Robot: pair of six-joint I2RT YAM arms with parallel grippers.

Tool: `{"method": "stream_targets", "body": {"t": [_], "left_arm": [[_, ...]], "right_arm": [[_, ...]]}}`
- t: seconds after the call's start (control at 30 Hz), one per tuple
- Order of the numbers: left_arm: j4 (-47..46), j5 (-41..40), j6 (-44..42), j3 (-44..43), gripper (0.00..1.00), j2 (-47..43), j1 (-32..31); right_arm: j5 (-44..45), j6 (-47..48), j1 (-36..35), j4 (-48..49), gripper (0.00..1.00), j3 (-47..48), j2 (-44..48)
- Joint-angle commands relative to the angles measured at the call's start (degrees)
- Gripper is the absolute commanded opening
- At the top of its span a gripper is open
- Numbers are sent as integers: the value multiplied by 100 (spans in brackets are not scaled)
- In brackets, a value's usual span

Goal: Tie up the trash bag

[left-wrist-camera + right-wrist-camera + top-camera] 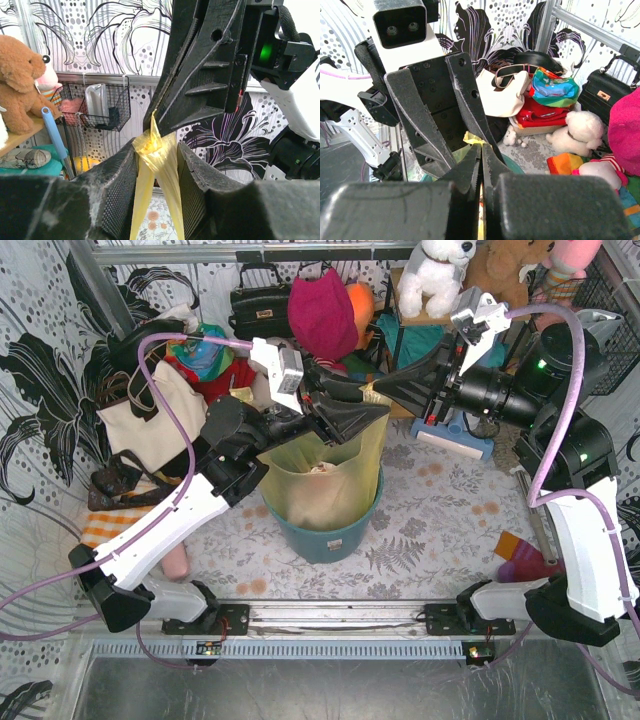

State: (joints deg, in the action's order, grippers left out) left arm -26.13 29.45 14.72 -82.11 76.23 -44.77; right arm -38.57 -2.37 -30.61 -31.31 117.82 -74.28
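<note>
I see the trash bag sitting in the teal bin, its mouth still open, one part of its edge gathered into a twisted strip above the bin's far rim. My left gripper stands half apart astride that strip. The plastic brushes both fingers but is not squeezed flat. Just above, my right gripper has its fingers pressed together, pinching the strip's yellow tip.

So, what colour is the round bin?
The bin is teal, clearest in the top external view.
</note>
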Motion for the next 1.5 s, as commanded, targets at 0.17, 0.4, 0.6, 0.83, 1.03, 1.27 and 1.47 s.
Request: {"method": "stream_targets", "body": {"t": [0.17, 0.4, 0.6, 0.83, 1.03, 1.27, 1.47], "left_arm": [[-198, 127, 226, -424, 43, 176, 74], [-114, 143, 267, -470, 32, 207, 74], [-86, 96, 288, -362, 32, 176, 74], [-85, 93, 303, -341, 24, 179, 74], [-57, 230, 312, -370, 2, 184, 74], [72, 649, 179, -134, 0, -62, 74], [252, 1182, 61, 31, 0, -254, 74]], "right_arm": [[-178, -123, 25, 348, 0, -135, 119], [-151, -136, 25, 383, 0, -173, 169], [-151, -153, 28, 425, 0, -182, 178], [-160, -179, 23, 458, 0, -210, 168], [-145, -185, 26, 490, 0, -261, 203], [-47, -480, 24, 928, 17, -514, 369], [-49, -793, 20, 1319, 29, -549, 361]]}}
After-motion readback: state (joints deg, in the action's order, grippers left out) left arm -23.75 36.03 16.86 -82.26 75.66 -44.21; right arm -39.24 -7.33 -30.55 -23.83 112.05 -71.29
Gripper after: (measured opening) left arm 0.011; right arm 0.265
